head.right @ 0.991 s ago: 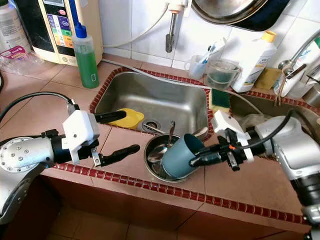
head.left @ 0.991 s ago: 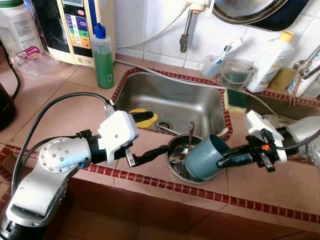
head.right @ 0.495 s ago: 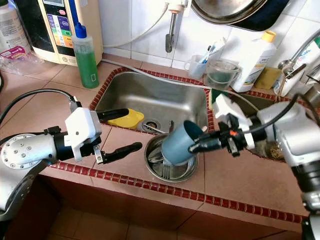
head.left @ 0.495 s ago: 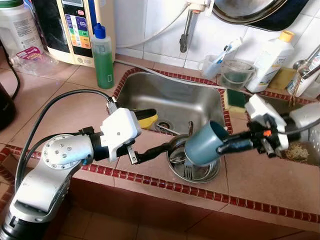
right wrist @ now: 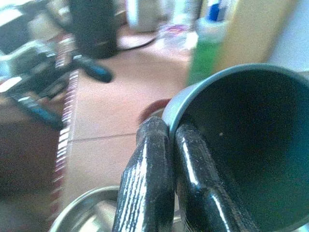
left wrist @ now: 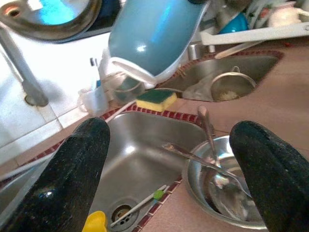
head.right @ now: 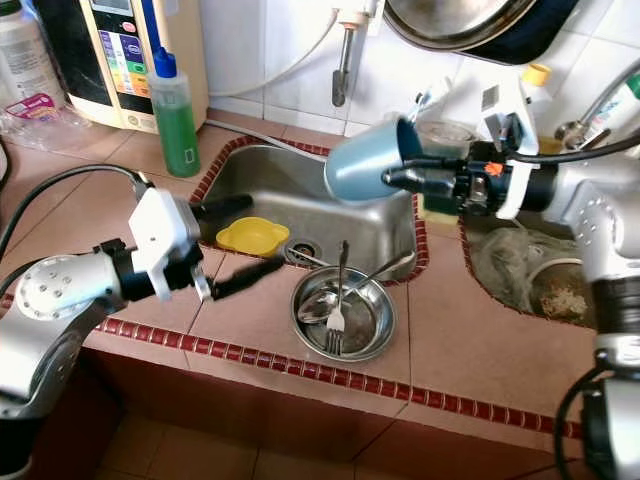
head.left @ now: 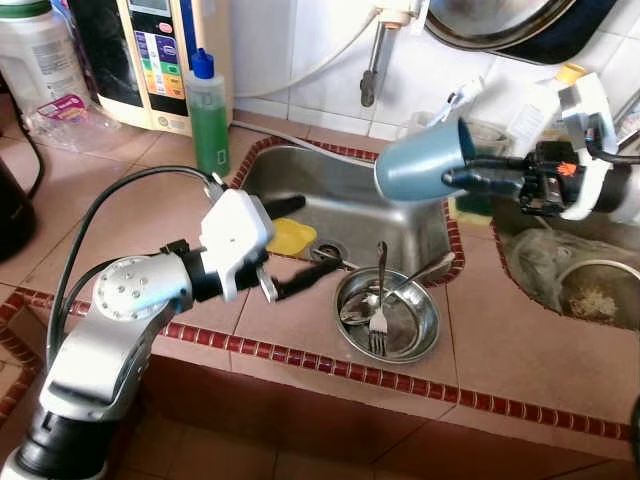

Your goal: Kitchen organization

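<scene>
Blue cup [head.left: 420, 170]: lifted since a second ago from the steel bowl [head.left: 388, 322] at lower centre to upper centre of the frame, lying sideways in the air over the sink [head.left: 345, 205]. Right gripper [head.left: 470, 180]: fingers pinched on the cup's rim, one inside, one outside. Bowl: now uncovered, holding a fork [head.left: 378, 318] and spoons. Left gripper [head.left: 295, 245]: centre left, fingers spread wide, empty, beside a yellow lid [head.left: 290, 237]. Judgement: cup removal done; placement next.

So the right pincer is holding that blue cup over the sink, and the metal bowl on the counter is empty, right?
Not quite: the metal bowl isn't empty. The left eye view shows a fork and spoons in it. The right pincer does hold the blue cup over the sink.
</scene>
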`<state>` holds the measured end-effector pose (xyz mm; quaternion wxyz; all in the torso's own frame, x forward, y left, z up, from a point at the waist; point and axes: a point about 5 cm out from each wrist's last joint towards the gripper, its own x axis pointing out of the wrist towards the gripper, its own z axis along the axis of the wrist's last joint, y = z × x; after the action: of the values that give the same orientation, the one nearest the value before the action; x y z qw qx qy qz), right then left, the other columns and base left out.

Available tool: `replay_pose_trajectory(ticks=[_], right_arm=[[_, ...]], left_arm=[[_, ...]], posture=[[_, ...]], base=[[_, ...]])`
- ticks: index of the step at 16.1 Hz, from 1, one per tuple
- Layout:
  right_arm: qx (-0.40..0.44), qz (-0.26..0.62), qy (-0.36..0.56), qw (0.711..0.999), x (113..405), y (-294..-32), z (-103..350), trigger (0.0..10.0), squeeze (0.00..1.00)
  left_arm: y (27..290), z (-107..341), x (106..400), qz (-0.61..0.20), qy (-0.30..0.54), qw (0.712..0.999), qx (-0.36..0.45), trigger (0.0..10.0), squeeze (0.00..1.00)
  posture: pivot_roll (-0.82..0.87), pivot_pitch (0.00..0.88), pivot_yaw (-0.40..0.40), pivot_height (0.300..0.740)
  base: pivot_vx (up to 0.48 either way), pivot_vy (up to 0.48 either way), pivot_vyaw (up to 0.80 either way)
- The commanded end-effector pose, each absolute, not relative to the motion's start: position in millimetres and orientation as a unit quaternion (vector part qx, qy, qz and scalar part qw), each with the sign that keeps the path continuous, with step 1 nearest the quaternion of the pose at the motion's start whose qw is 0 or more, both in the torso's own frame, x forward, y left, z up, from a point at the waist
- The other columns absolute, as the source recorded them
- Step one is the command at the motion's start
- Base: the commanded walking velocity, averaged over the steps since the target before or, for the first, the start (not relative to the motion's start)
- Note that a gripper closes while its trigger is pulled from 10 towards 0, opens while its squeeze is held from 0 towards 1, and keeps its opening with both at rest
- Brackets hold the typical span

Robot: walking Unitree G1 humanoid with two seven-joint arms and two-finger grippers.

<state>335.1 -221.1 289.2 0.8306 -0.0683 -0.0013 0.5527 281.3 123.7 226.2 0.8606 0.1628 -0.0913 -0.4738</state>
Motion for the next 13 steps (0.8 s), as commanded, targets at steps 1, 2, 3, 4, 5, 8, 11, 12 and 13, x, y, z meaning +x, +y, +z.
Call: replay_pose_trajectory(ticks=[1, 2, 3, 4, 5, 8, 11, 12, 13], right_arm=[[-0.064, 0.513, -0.030, 0.855, 337, -228, 290, 10.0, 0.00], [-0.058, 0.489, -0.044, 0.869, 340, -228, 288, 10.0, 0.00], [-0.041, 0.436, -0.087, 0.895, 345, -228, 290, 10.0, 0.00], [-0.014, 0.366, -0.114, 0.924, 350, -228, 286, 10.0, 0.00], [-0.012, 0.353, -0.121, 0.928, 350, -227, 285, 10.0, 0.00], [0.041, 0.213, -0.173, 0.961, 348, -211, 260, 10.0, 0.00], [0.054, 0.150, -0.164, 0.974, 340, -195, 230, 10.0, 0.00], [0.074, 0.134, -0.160, 0.975, 335, -190, 221, 10.0, 0.00], [0.088, 0.113, -0.151, 0.978, 329, -185, 210, 10.0, 0.00]], left_arm=[[122, 231, 286, -0.466, -0.102, 0.865, 0.154, 10.0, 0.00], [121, 232, 290, -0.457, -0.105, 0.872, 0.144, 10.0, 0.00], [122, 234, 303, -0.415, -0.108, 0.896, 0.115, 10.0, 0.00], [123, 232, 317, -0.380, -0.098, 0.917, 0.074, 10.0, 0.00], [123, 232, 321, -0.366, -0.100, 0.922, 0.075, 10.0, 0.00], [123, 221, 341, -0.275, -0.086, 0.957, 0.037, 10.0, 0.00], [129, 207, 353, -0.190, -0.079, 0.979, 0.009, 10.0, 0.00], [130, 204, 355, -0.171, -0.080, 0.982, 0.014, 10.0, 0.00], [127, 201, 355, -0.173, -0.076, 0.982, 0.010, 10.0, 0.00]], posture=[[-0.20, 0.036, -0.059, 0.740], [-0.20, 0.036, -0.056, 0.740], [-0.20, 0.036, -0.039, 0.740], [-0.20, 0.034, -0.029, 0.740], [-0.21, 0.035, -0.028, 0.740], [-0.20, 0.033, 0.002, 0.740], [-0.20, 0.028, 0.018, 0.740], [-0.20, 0.027, 0.025, 0.740], [-0.20, 0.021, 0.032, 0.740]], base=[[0.000, 0.000, 0.00], [0.000, 0.000, 0.00], [0.000, 0.000, 0.00], [0.000, 0.000, 0.00], [0.000, 0.000, 0.00], [0.000, 0.000, 0.00], [0.000, 0.000, 0.00], [0.000, 0.000, 0.00], [0.000, 0.000, 0.00]])
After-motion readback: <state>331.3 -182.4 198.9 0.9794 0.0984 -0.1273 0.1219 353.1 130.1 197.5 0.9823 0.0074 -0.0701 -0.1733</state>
